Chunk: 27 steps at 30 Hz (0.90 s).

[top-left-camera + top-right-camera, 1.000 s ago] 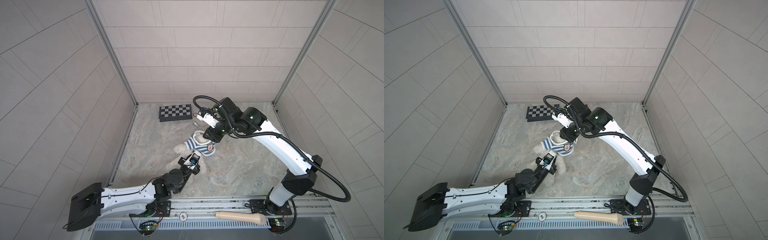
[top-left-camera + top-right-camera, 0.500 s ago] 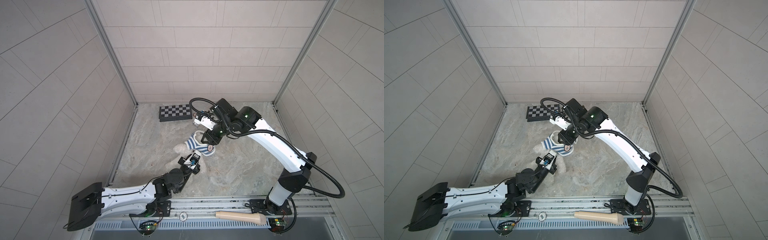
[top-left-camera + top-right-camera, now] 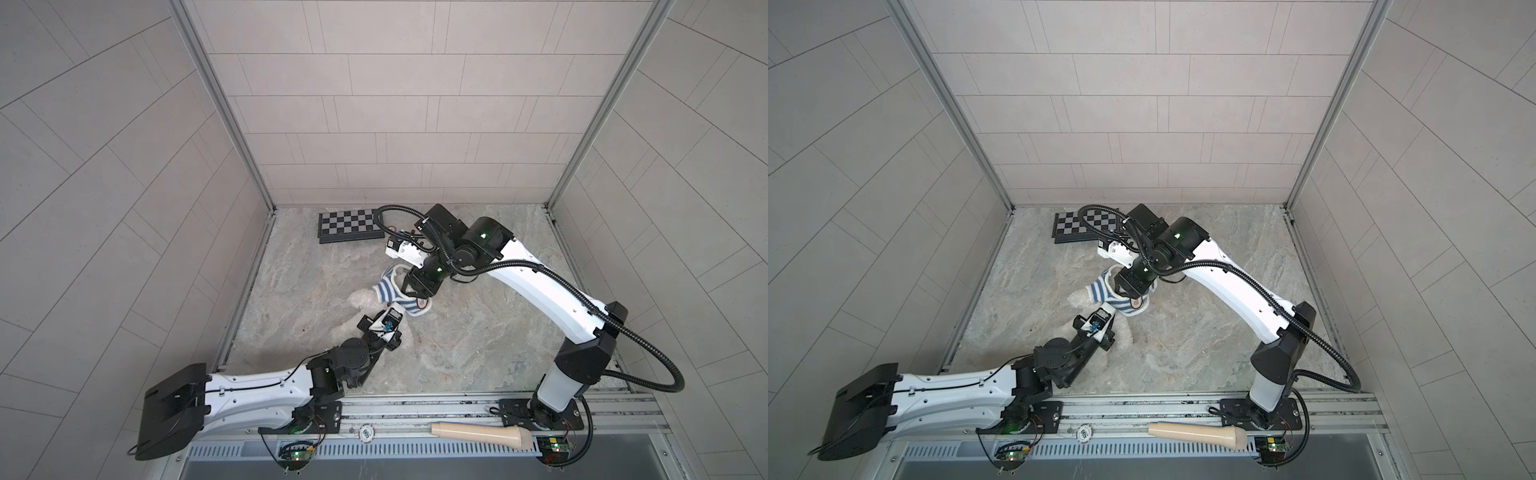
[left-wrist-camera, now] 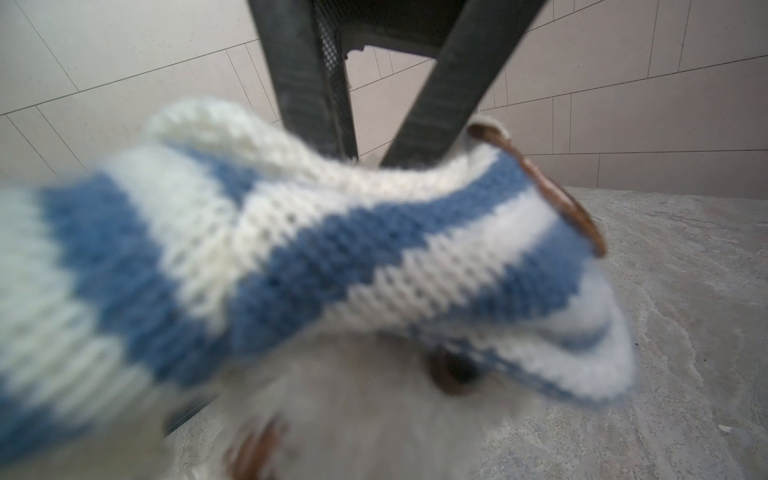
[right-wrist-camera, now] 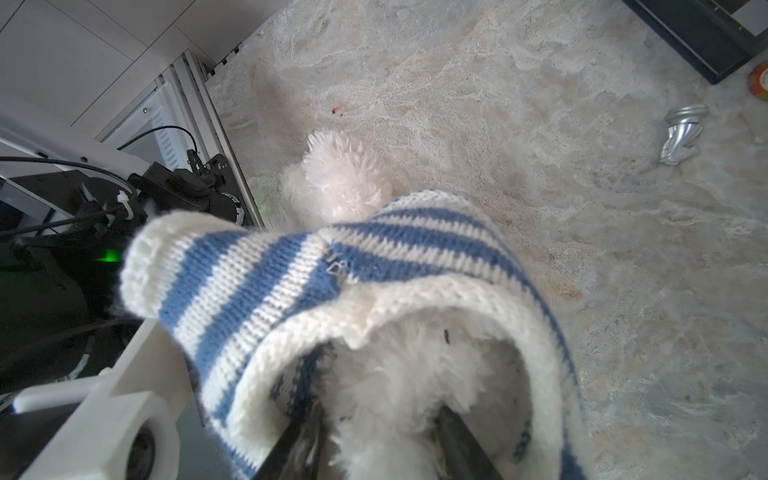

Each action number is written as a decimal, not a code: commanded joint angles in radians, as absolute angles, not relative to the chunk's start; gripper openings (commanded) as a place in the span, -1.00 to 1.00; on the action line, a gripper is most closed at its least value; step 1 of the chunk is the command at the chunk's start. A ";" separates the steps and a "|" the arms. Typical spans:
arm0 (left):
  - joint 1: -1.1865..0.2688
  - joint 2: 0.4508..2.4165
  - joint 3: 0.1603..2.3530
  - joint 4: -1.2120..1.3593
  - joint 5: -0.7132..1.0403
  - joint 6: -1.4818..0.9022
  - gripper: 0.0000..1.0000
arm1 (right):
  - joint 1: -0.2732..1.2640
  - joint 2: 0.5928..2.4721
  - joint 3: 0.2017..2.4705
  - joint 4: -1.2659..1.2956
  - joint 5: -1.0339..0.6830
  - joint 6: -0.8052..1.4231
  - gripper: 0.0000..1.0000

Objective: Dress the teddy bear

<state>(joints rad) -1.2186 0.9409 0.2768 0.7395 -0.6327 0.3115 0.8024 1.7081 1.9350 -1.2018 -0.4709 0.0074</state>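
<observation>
The right tool (image 5: 380,405) is part way open. Its two dark fingers (image 5: 291,444) are poked inside the blue and white striped knitted sweater (image 5: 266,266). They push its opening wide, with white fur between them. The left tool (image 3: 395,308) comes in from 7 o'clock. Its tips are hidden under the knit. It is squeezed almost shut, and I think it pinches the sweater's edge.

The fluffy white teddy bear (image 5: 340,178) lies near the middle of the grey stone-look counter (image 3: 478,332), mostly under the sweater. In both top views fur sticks out at 9 o'clock and 6 o'clock of the sweater. One small dark eye (image 4: 451,370) peeps from under the hem.

I think the job is about half done. The sweater is over the bear and stretched round it. One floppy sleeve (image 5: 145,253) shows no paw at its cuff. The sweater needs pulling down, and the paws need to go in the sleeves.
</observation>
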 commanded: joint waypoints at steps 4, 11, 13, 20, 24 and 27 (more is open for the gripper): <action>-1.221 0.932 0.309 0.798 -0.645 0.311 -1.00 | 0.819 1.716 1.897 -1.213 -0.520 -0.002 -0.14; -1.221 0.928 0.304 0.802 -0.655 0.307 -1.00 | 0.833 1.723 1.900 -1.214 -0.535 -0.004 -0.44; -1.221 0.928 0.301 0.806 -0.658 0.304 -1.00 | 0.839 1.723 1.900 -1.224 -0.537 -0.012 -0.53; -1.221 0.930 0.296 0.813 -0.685 0.295 -1.00 | 0.875 1.694 1.882 -1.238 -0.551 -0.039 -0.71; -1.221 0.930 0.293 0.813 -0.690 0.290 -1.00 | 0.895 1.689 1.874 -1.253 -0.543 -0.046 -0.74; -1.221 0.930 0.292 0.816 -0.690 0.286 -1.00 | 0.894 1.681 1.862 -1.247 -0.530 -0.042 -0.73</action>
